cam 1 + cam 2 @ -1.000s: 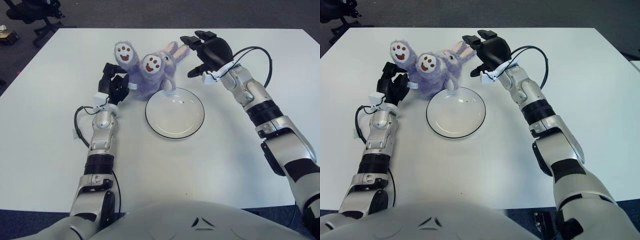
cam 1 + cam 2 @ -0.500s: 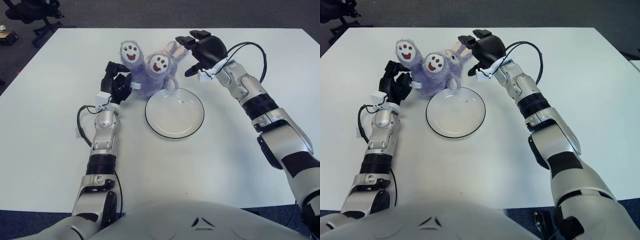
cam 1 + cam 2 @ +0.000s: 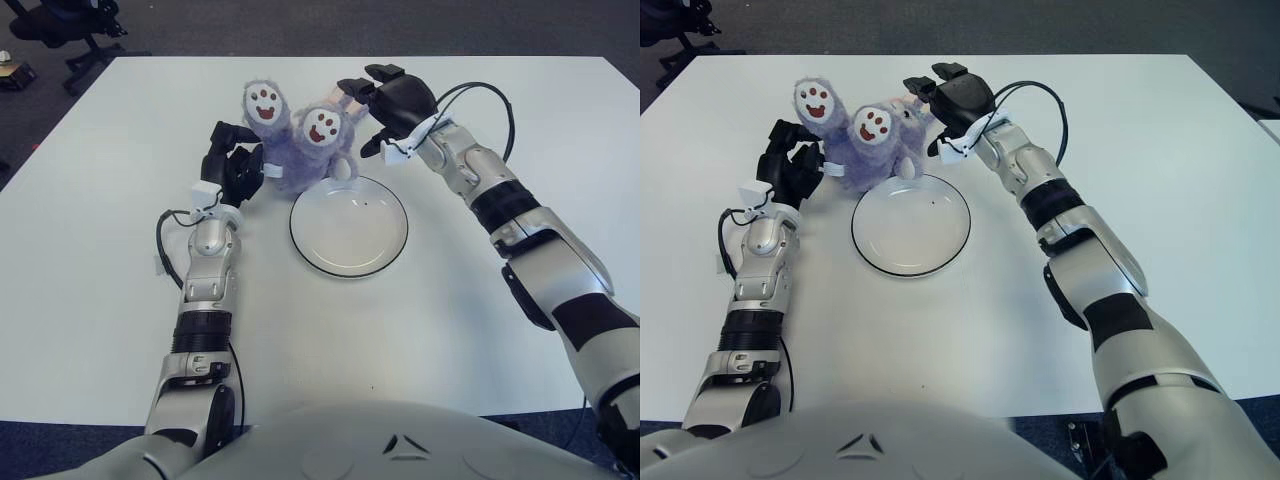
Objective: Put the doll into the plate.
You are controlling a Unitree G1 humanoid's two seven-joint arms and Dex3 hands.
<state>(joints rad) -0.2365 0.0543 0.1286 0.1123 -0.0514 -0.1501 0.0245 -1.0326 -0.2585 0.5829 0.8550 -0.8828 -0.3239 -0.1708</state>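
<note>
A purple plush doll (image 3: 298, 148) lies on the white table just behind the plate (image 3: 350, 238), its two white-soled feet pointing up and its ears toward the right. The plate is white with a dark rim and holds nothing. My left hand (image 3: 233, 168) is pressed against the doll's left flank, fingers closed. My right hand (image 3: 386, 104) hovers at the doll's right, over its ears and head, with fingers spread and nothing grasped.
The table (image 3: 480, 340) stretches wide on both sides and toward me. A black office chair (image 3: 62, 24) stands on the floor beyond the far left corner. A black cable (image 3: 492, 92) loops off my right forearm.
My right hand has moved left, closing in on the doll's ears. The doll has shifted slightly right and upright. My left hand has barely moved.
</note>
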